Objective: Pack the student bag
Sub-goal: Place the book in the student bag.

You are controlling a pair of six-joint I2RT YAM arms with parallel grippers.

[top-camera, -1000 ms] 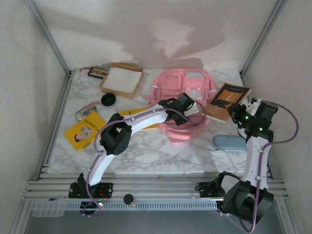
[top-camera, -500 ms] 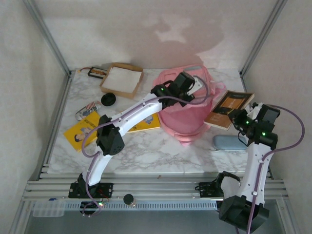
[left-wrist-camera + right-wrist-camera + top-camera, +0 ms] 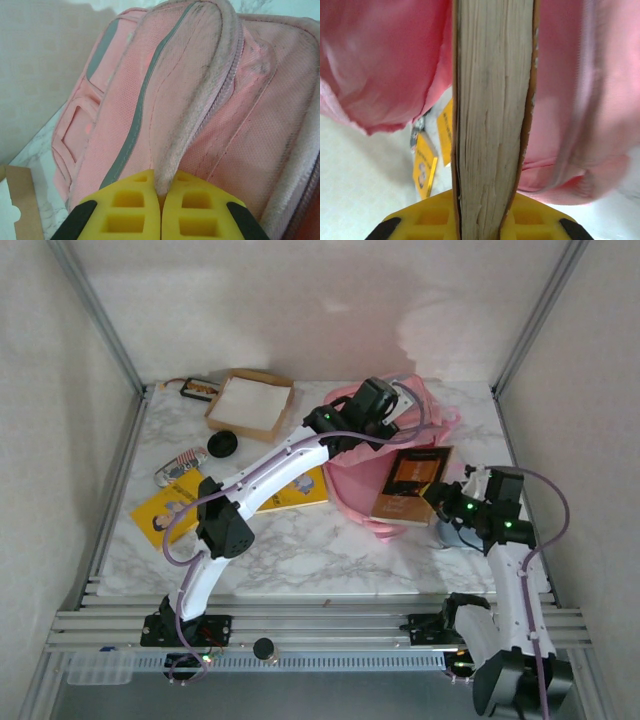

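The student bag (image 3: 362, 478) is a pink fabric backpack, lying open on the marble at the middle back. My left gripper (image 3: 388, 408) is shut on its top edge; in the left wrist view the yellow fingers (image 3: 131, 210) pinch a greyish padded rim of the bag (image 3: 200, 100). My right gripper (image 3: 446, 502) is shut on a brown book (image 3: 410, 483), held over the bag's opening. The right wrist view looks along the book's page edge (image 3: 492, 125) between the yellow pads, with pink bag fabric (image 3: 380, 60) on both sides.
A brown cardboard box (image 3: 250, 405) with a white inside stands at the back left. Two yellow books (image 3: 175, 505) (image 3: 300, 490), a black round object (image 3: 222, 444) and a striped pouch (image 3: 180, 464) lie on the left. A blue-grey case (image 3: 458, 535) lies under the right arm.
The left gripper has pulled the bag's top up and back, so the bag now lies open with its flap raised. The right arm has carried the book left and nearer, from beside the bag to over its opening.
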